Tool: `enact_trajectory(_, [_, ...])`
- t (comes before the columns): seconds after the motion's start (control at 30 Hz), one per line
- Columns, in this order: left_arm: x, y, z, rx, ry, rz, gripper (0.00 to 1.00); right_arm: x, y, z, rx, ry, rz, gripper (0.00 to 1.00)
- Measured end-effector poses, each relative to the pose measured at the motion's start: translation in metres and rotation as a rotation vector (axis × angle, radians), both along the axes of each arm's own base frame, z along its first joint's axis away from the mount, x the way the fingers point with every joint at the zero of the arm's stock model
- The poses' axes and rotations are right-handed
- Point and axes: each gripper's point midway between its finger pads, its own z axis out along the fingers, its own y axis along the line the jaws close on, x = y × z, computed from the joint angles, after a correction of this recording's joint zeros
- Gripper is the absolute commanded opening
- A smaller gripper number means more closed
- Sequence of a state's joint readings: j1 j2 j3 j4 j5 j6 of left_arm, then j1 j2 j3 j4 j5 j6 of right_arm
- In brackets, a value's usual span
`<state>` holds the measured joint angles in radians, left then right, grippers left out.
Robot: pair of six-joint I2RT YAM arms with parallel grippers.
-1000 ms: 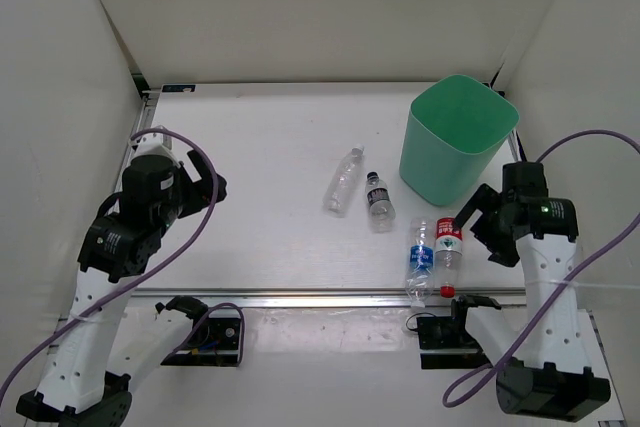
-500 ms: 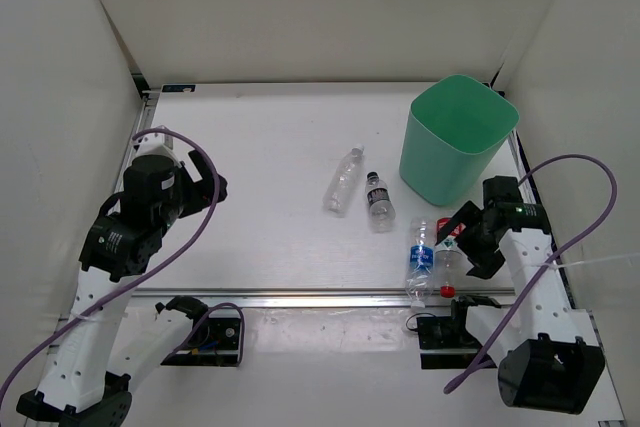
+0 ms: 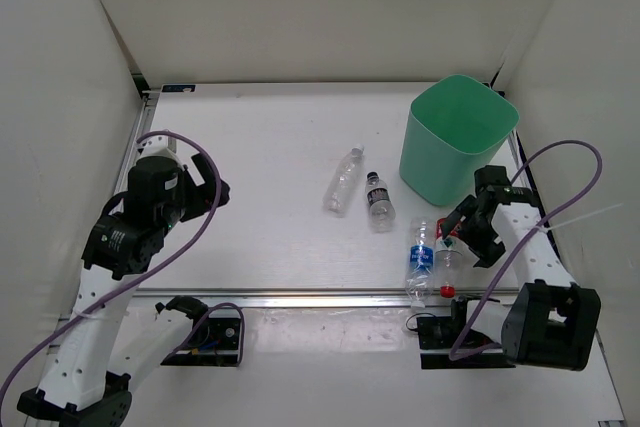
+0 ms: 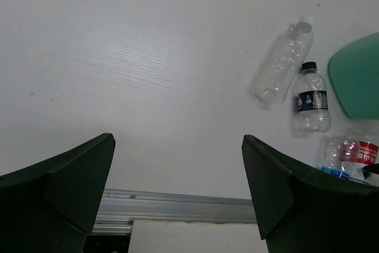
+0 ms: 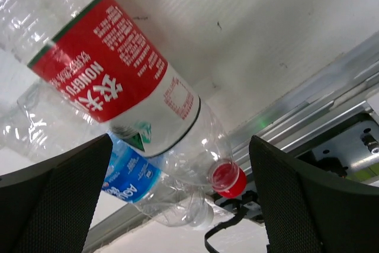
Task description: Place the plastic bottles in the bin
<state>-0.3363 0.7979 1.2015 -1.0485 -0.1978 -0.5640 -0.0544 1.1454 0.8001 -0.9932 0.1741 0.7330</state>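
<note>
Right gripper [image 5: 180, 141] spread wide, nothing held, fingers to either side of the clear plastic bottle with red label and red cap [image 5: 112, 72] (lying flat, cap toward the near edge). Lower squarely over the label band, not the tapering neck, and close gently: thin walls, likely to crumple or squirt out. Mind the clear blue-labelled plastic bottle [image 5: 127, 183] close alongside, seemingly touching; keep the finger on that side clear or expect to drag both. Aluminium rail [image 3: 300, 297] just beyond the cap, so lift before swinging. Mint-green tapered plastic bin [image 3: 432, 175] near, just behind; clear its rim first. Farther left on the white counter [image 3: 250, 137], black-labelled bottle [image 3: 378, 197] and plain white-capped bottle [image 3: 344, 180], well apart from the pair. Left gripper [image 4: 177, 146] wide too, holding nothing.
</note>
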Motion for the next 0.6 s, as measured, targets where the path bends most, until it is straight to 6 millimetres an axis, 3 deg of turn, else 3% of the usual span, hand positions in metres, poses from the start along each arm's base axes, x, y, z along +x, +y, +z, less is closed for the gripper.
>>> enact_trajectory(0.3, [0.0, -0.004, -0.007, -0.017, 0.029, -0.003, 1.0, 0.002, -0.002, -0.024, 0.0, 0.036, -0.009, 1.0])
enact_trajectory(0.37, [0.0, -0.005, -0.008, -0.019, 0.035, -0.005, 1.0, -0.002, -0.003, -0.029, 0.002, 0.057, -0.017, 0.96])
enact_trajectory(0.47, [0.001, -0.006, -0.01, -0.017, 0.046, -0.007, 1.0, -0.006, -0.004, -0.034, 0.003, 0.07, -0.038, 0.77])
enact_trajectory(0.5, [0.002, -0.006, -0.011, -0.017, 0.048, -0.007, 1.0, -0.007, -0.005, -0.034, 0.0, 0.068, -0.045, 0.65])
enact_trajectory(0.6, [0.002, -0.006, -0.012, -0.018, 0.051, -0.007, 1.0, -0.006, -0.006, -0.03, -0.007, 0.041, -0.07, 0.56])
